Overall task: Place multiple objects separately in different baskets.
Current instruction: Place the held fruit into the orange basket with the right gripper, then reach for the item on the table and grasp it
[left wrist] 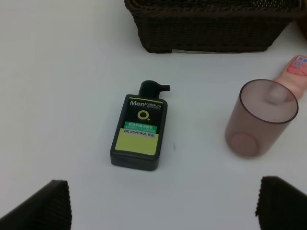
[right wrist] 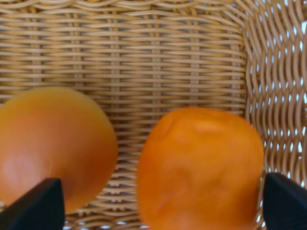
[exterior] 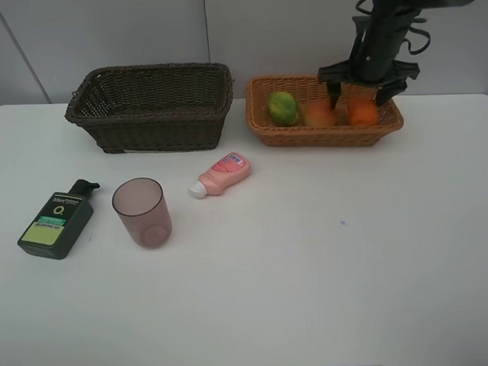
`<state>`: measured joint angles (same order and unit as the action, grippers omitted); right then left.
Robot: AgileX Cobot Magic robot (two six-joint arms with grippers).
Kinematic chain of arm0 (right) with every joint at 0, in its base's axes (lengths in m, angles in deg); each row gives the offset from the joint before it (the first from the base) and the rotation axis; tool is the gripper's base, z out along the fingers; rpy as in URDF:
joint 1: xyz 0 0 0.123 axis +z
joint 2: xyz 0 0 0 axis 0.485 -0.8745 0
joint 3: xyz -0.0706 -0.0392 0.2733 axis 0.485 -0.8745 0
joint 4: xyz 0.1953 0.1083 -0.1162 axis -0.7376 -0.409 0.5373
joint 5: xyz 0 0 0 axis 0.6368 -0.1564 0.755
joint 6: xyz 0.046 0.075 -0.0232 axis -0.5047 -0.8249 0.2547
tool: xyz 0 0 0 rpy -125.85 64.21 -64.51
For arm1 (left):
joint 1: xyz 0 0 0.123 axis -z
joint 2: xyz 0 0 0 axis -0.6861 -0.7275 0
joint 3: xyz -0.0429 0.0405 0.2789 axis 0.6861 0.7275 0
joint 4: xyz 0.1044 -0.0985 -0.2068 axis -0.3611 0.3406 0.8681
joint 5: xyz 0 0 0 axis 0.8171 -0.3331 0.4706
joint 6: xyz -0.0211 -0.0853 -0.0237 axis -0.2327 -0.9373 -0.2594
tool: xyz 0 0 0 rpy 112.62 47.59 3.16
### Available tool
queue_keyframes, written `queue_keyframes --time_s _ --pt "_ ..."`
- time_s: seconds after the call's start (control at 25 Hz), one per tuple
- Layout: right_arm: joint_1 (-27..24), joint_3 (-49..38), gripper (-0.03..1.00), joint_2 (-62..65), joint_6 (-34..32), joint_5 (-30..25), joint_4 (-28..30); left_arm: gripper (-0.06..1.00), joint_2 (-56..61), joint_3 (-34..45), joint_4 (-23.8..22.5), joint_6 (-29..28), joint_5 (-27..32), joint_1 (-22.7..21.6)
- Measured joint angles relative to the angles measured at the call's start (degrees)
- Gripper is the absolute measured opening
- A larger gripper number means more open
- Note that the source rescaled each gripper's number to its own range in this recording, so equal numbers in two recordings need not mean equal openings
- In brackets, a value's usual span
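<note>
Wicker basket (right wrist: 144, 48) holds the orange (right wrist: 199, 167) beneath the released right claw (right wrist: 165, 203); left claw (left wrist: 168, 203), unseen overhead, gapes

High exterior view: looks down from the front over the whole worktop (exterior: 314, 293). Left wrist view: near, above the pump bottle (left wrist: 139, 132). Right wrist view: very close inside the tan basket (right wrist: 144, 48), also seen from high.

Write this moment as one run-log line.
right gripper: open over orange in light basket | left gripper: open, facing pump bottle

Cup (exterior: 142, 213) stands between pump bottle (exterior: 55, 226) and pink bottle (exterior: 222, 174) (gaps either side).
</note>
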<state>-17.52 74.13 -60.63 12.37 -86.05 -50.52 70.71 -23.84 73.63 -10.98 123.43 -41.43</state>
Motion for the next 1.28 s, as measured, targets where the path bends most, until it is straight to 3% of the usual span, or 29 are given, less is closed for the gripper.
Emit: queue_keyframes --time_s 0.24,0.68,1.28 --pt "0.4 0.0 0.77 3.6 0.0 -2.0 -0.6 0.99 0.0 0.0 0.0 0.0 0.0 0.0" --pt "2.5 -0.7 0.78 12.0 0.8 -12.2 -2.6 0.99 0.0 0.0 0.0 0.0 0.0 0.0" --pt "4.7 -23.8 0.78 37.5 1.3 -8.8 -2.1 0.99 0.0 0.0 0.0 0.0 0.0 0.0"
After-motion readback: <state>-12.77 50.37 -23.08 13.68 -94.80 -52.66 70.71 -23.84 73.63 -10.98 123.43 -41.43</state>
